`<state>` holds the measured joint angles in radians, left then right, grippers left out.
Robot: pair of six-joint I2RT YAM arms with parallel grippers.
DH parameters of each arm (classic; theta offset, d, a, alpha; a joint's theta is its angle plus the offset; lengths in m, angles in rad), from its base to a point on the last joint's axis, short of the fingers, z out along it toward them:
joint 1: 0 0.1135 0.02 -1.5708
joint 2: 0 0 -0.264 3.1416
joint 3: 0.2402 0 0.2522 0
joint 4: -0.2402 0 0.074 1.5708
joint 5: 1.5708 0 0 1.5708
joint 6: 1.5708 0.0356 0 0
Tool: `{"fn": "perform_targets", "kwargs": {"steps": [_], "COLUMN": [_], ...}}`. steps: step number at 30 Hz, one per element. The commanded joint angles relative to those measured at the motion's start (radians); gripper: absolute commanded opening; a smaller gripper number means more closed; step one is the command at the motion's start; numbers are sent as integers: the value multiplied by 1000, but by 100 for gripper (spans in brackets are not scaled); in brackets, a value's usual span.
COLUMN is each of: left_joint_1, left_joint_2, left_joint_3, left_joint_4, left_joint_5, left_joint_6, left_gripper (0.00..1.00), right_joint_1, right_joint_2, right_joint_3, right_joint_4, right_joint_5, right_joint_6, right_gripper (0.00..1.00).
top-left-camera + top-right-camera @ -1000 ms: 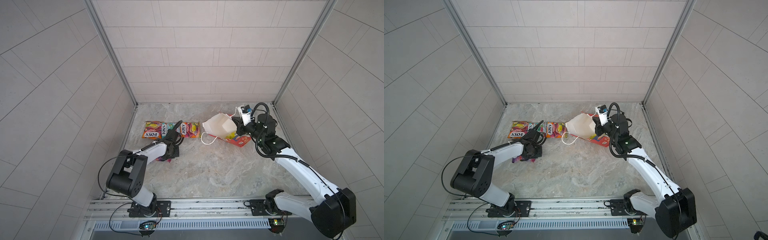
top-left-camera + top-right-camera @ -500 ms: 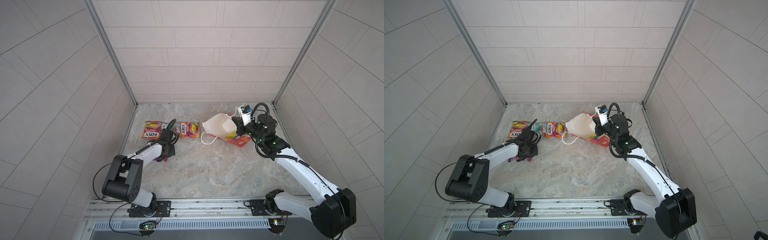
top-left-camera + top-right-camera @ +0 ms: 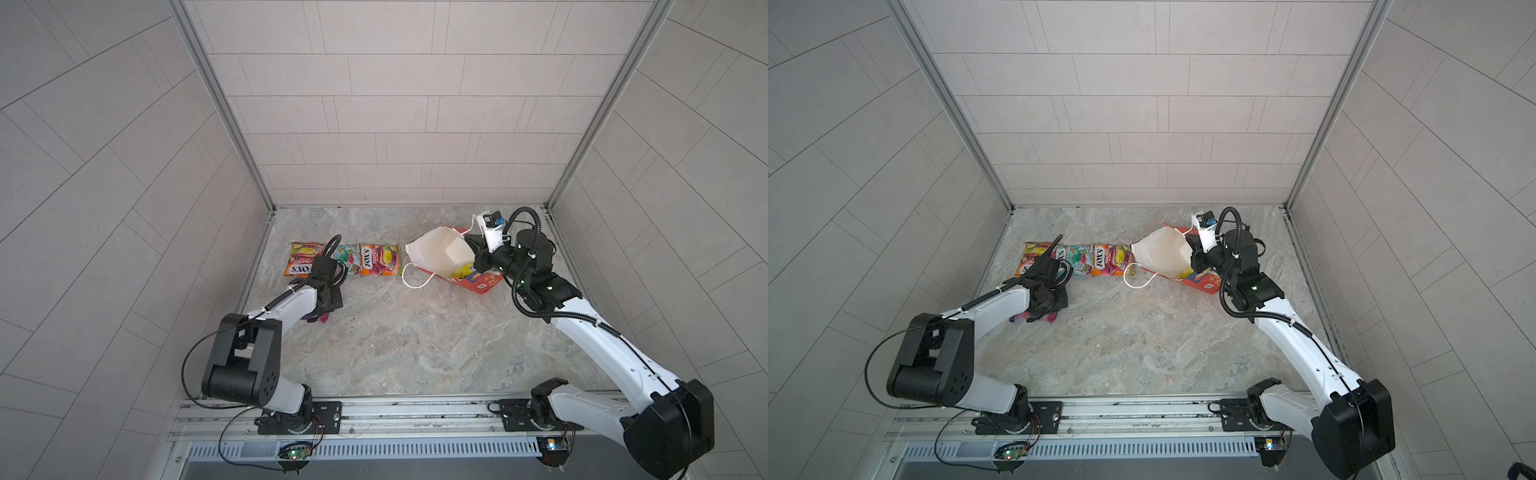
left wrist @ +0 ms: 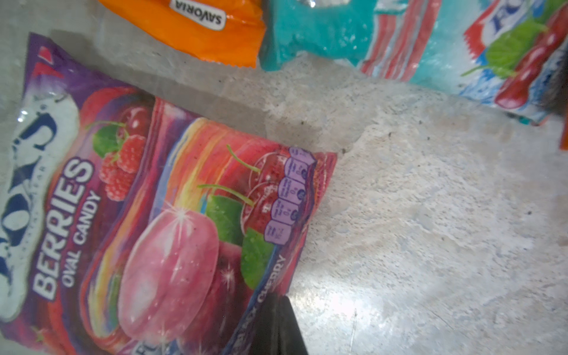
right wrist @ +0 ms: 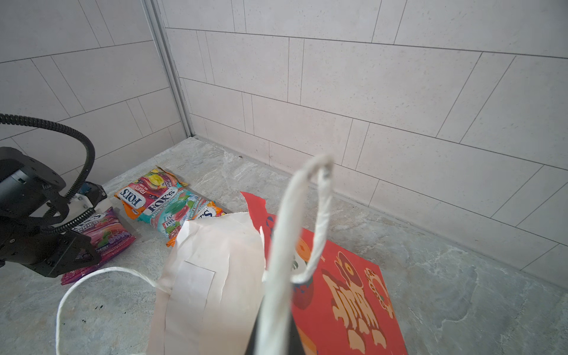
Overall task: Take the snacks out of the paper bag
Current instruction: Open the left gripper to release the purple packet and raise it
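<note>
Though only a dark tip shows in the wrist view, the left gripper (image 4: pixel 276 329) is pressed together on the edge of the purple packet (image 4: pixel 147 215), which lies low on the table (image 3: pixel 415 340) near a row of three packets (image 3: pixel 347 262) — a set-down step, I judge. The right gripper (image 5: pixel 272 335) pinches the paper bag (image 3: pixel 436 253) by rim and cord, mouth open; a yellow-green packet (image 3: pixel 460 271) shows inside. Next: let go, then reach into that mouth.

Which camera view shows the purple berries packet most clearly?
The left wrist view: the purple packet fills much of it, and its print is readable. In both top views only its edge shows beneath the left arm. The right wrist view shows it partly hidden.
</note>
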<state>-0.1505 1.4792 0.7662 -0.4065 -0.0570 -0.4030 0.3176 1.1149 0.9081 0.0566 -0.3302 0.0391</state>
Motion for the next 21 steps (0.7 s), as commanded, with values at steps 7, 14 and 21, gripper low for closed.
{"fn": "perform_targets", "kwargs": {"steps": [7, 14, 21], "left_joint_1": [73, 115, 142], "left_joint_2": [-5, 2, -16], "left_joint_3": [14, 9, -5], "left_joint_4": [10, 63, 98], "left_joint_5": [13, 70, 85], "left_joint_6": [-4, -7, -16], "left_gripper": [4, 5, 9], "right_joint_1": [-6, -6, -6], "right_joint_2": [-25, -27, -29], "right_joint_3": [-19, -21, -21], "right_joint_4": [21, 22, 23], "right_joint_5": [-6, -5, -4], "right_joint_6": [24, 23, 24], "right_gripper": [0, 0, 0]}}
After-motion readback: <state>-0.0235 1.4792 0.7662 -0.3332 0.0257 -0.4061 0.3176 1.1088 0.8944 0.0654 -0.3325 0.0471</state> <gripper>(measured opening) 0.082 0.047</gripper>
